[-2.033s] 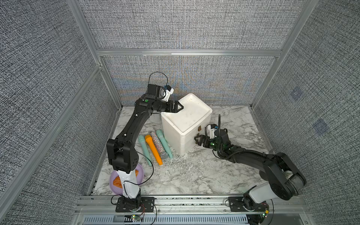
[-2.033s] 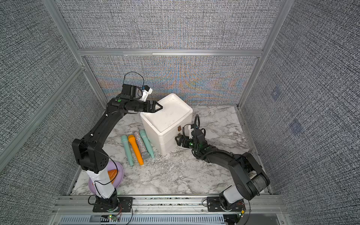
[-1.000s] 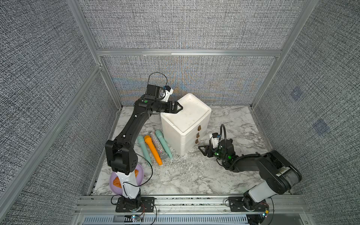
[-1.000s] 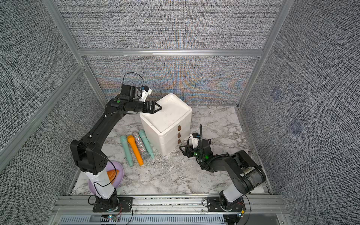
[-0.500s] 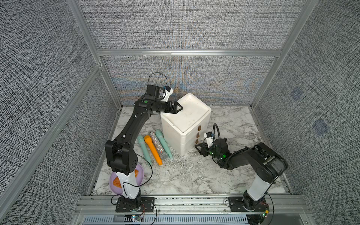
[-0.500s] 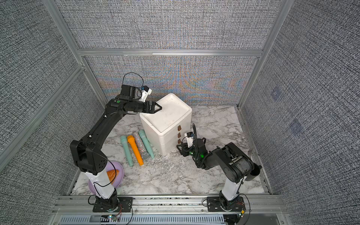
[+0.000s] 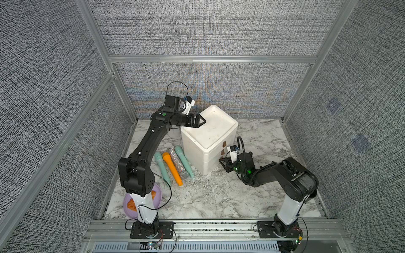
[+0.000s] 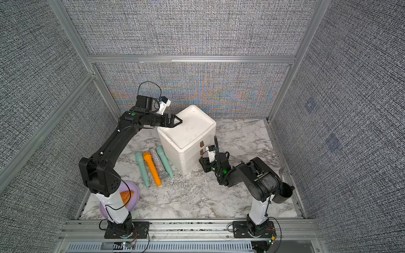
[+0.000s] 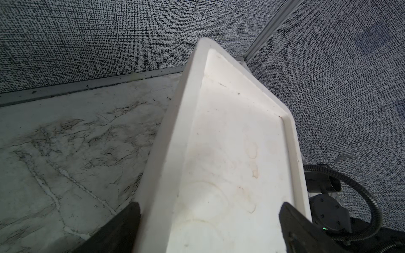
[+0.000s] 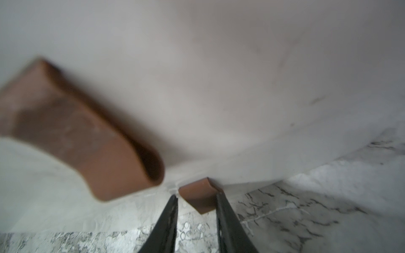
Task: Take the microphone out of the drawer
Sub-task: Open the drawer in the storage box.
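Your right hand point(image 10: 195, 196) sits low against the front of the white drawer unit point(image 7: 210, 131), its two fingers standing either side of the lowest brown tab point(image 10: 197, 206). One finger looks to touch the tab and the other seems just clear of it, so the right wrist view does not tell you whether a pinch is made. Above it the middle tab point(image 10: 76, 131) looms blurred, and in both top views the hand itself covers the lowest tab. Your left hand point(image 7: 201, 121) is spread wide over the unit's rear top corner, one finger outside the wall and one above the recessed top, holding nothing. Every drawer is shut, so the microphone you are after lies out of sight inside, and which drawer holds it cannot be read here. Four loose microphones point(image 7: 174, 167) in teal, orange and glitter lie side by side on the marble table point(image 7: 219, 197) just beside the unit. They are a fair guide to what is inside: probably light, stiff plastic, smooth and round, so likely to roll or slip, and best taken across the mid-handle below the fatter head. The tab looks soft, so grip near its root. The unit looks light and may slide as you pull, which the left hand seems placed to check. A purple plate point(image 7: 128, 200) is half hidden behind the left arm's base
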